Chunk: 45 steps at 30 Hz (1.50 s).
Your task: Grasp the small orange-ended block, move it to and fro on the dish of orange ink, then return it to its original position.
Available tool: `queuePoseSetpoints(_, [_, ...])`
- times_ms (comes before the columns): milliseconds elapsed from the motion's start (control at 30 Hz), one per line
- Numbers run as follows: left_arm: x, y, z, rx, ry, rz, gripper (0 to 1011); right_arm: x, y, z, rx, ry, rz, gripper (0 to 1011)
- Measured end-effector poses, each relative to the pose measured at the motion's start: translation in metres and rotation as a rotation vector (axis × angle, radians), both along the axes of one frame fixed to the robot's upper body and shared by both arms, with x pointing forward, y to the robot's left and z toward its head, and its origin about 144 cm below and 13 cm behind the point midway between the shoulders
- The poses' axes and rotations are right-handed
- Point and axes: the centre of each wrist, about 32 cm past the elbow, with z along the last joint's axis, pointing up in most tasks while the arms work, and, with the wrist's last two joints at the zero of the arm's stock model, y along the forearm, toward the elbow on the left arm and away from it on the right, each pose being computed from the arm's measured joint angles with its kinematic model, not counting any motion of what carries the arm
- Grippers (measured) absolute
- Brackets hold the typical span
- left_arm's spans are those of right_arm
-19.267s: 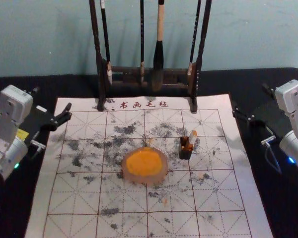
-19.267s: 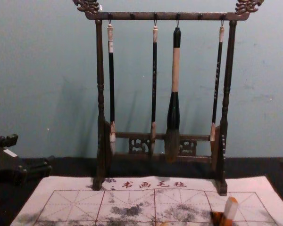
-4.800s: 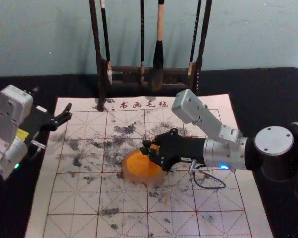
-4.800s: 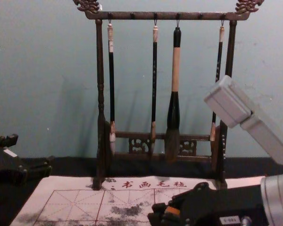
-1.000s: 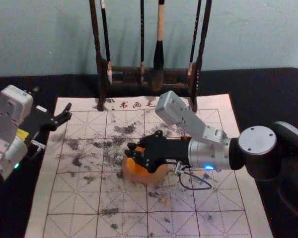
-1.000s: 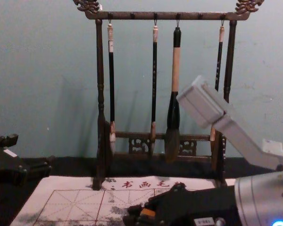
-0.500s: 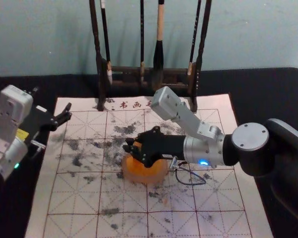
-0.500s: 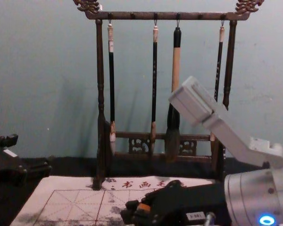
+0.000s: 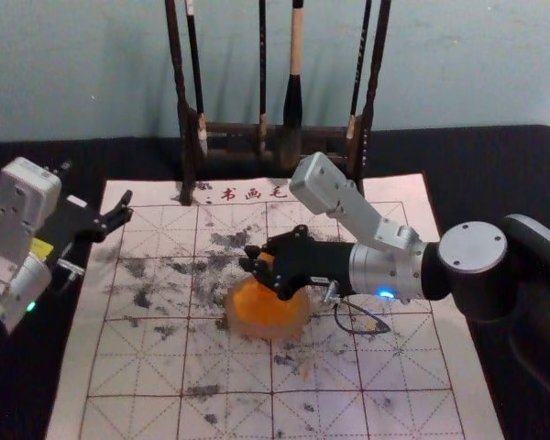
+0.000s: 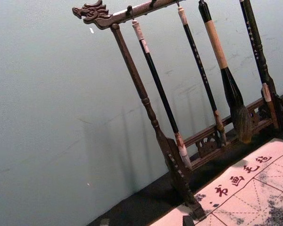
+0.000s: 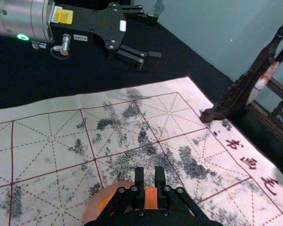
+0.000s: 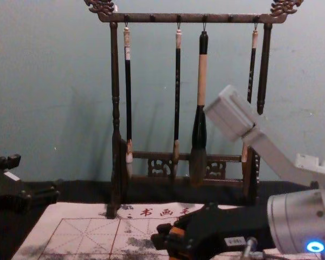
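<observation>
At the left of the frame my left gripper (image 9: 97, 181) sits parked, fingers spread wide. Mid-frame lies the ink dish (image 9: 269, 324); by its upper rim is the small block (image 11: 151, 197), pinched between the fingers of my right gripper (image 9: 254, 258), which reaches in from the right.

The right arm (image 9: 522, 284), at centre right of the head view, is showing a silver-grey cuff (image 9: 371, 271), a glowing blue light (image 9: 386, 293), a looping dark cable (image 9: 362, 332) and a round grey cap (image 9: 473, 247) bearing small screws. The right gripper (image 9: 251, 258), at centre, is presenting black. The left arm (image 9: 18, 270), at the left edge, is displaying silver-grey casing, a green light (image 9: 31, 306) and a yellow label (image 9: 40, 248). The left gripper (image 9: 96, 185), upper left, is exhibiting angular black links.
</observation>
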Motion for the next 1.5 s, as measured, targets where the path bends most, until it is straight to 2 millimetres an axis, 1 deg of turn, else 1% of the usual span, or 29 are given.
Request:
queuePoseSetpoints(400, [0.000,0.000,0.000,0.000,0.000,0.000,1001,-0.006,-0.014,0.002,-0.005,-0.006,-0.003,111])
queuePoseSetpoints(800, [0.000,0.000,0.000,0.000,0.000,0.000,1001,-0.014,-0.022,0.001,-0.002,0.001,0.010,111])
queuePoseSetpoints(1133, [0.000,0.000,0.000,0.000,0.000,0.000,1001,-0.019,-0.019,0.000,0.002,0.011,0.030,111])
queuePoseSetpoints(1500, [0.000,0.000,0.000,0.000,0.000,0.000,1001,-0.019,-0.008,0.000,0.011,0.019,0.052,111])
